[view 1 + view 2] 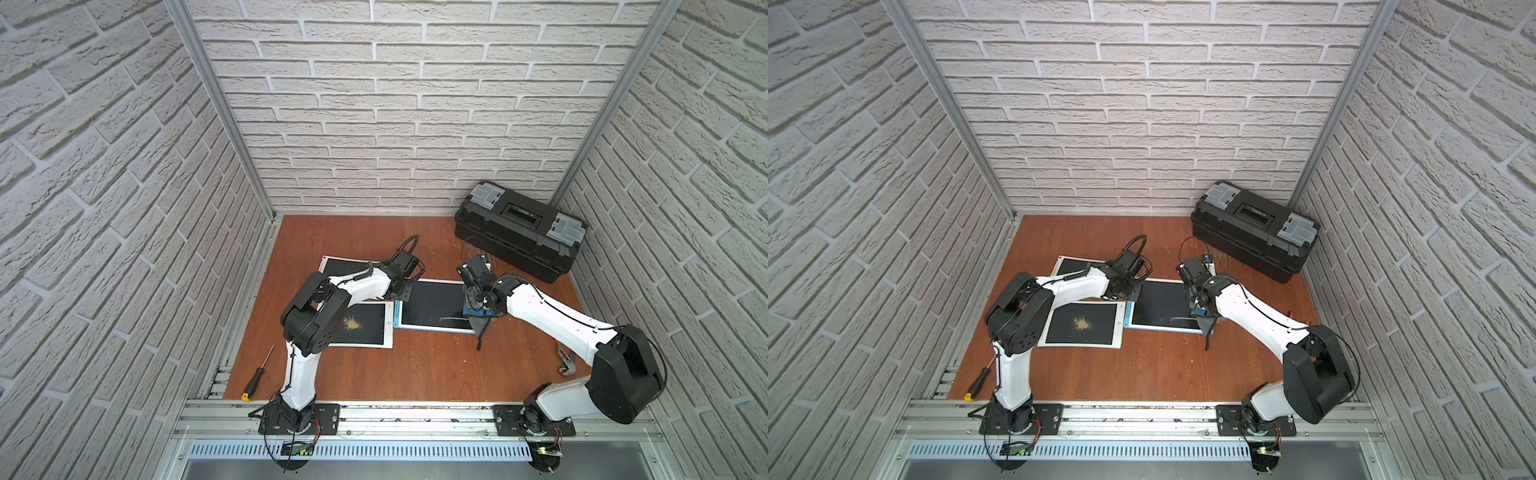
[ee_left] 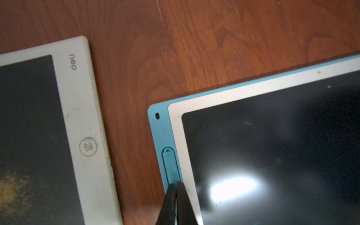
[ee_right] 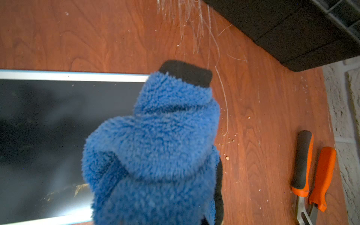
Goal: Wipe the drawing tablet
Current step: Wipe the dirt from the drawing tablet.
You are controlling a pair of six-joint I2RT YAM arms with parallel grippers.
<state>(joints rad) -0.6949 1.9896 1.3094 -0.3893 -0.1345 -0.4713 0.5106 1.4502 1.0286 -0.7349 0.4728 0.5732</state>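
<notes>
The drawing tablet [image 1: 432,305] with a blue rim and dark screen lies mid-table; it also shows in the other views as tablet [image 1: 1160,305], tablet [image 2: 272,155] and tablet [image 3: 58,126]. A thin streak of crumbs [image 1: 451,319] crosses its near part. My left gripper [image 2: 176,185] is shut and empty, its tips over the tablet's blue left rim. My right gripper [image 1: 478,309] is shut on a fluffy blue cloth [image 3: 155,146], which sits at the tablet's right edge and hides the fingers. The same cloth [image 1: 1200,312] appears in a top view.
A white tablet [image 1: 361,324] with a sawdust patch lies just left of the blue one, and another tablet [image 1: 345,266] sits behind under my left arm. A black toolbox [image 1: 519,230] stands at the back right. A screwdriver [image 1: 257,374] lies front left; orange-handled pliers [image 3: 311,169] lie by the right wall.
</notes>
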